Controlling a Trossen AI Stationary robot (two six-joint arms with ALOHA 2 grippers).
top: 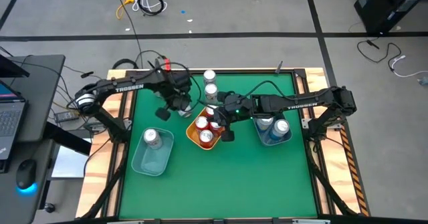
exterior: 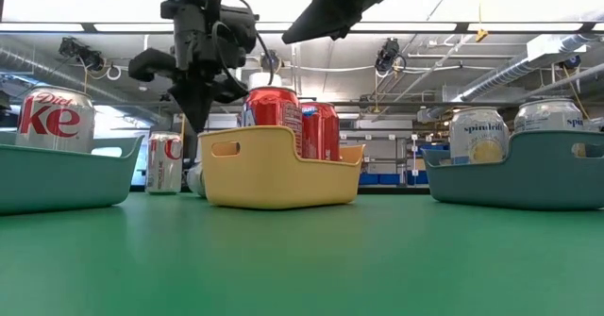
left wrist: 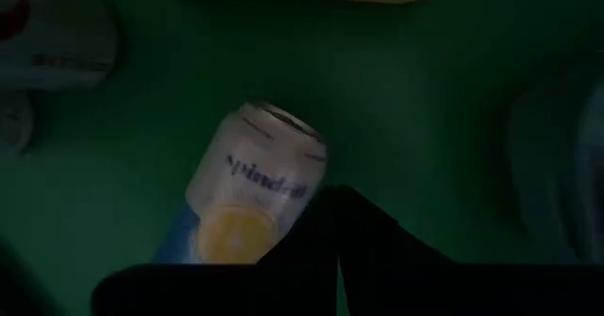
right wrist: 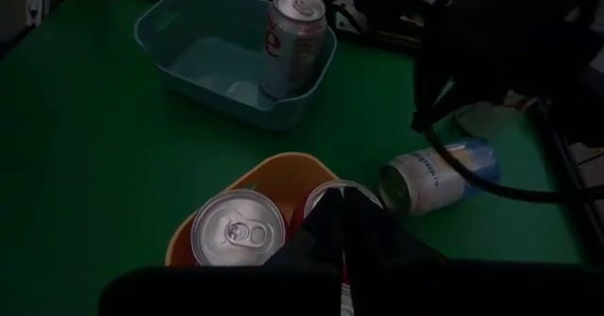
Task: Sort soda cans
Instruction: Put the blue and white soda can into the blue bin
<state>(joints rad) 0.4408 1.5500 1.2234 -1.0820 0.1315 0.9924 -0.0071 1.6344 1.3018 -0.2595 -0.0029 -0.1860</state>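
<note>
Green felt covers the table (top: 221,184), on which three bins are set in a row: a blue-grey bin (top: 152,158) toward the left arm's side holding one Diet Coke can (top: 152,138), a yellow bin (top: 200,138) at centre holding red Coca-Cola cans (exterior: 276,108), and a second blue-grey bin (top: 271,136) on the right arm's side holding Spindrift cans (exterior: 478,134). Two silver-grey cans (top: 210,83) are seen upright on the felt behind the yellow bin. A light-blue Spindrift can (left wrist: 247,196) is shown lying on its side on the felt near the yellow bin, just ahead of the left gripper (left wrist: 337,224), whose jaws are closed on nothing. The right gripper (right wrist: 340,224) is held directly over the yellow bin's cans, jaws likewise closed and empty.

Hazards are judged as follows. The fallen can is free to roll; if it is approached with closed jaws or nudged off-centre, it may be pushed against the yellow bin or away across the felt. Both arms are crowded near the centre, so a collision between them is possible if either is moved across. A descent of the right gripper with jaws closed could strike a can top and tip the bin's contents.
</note>
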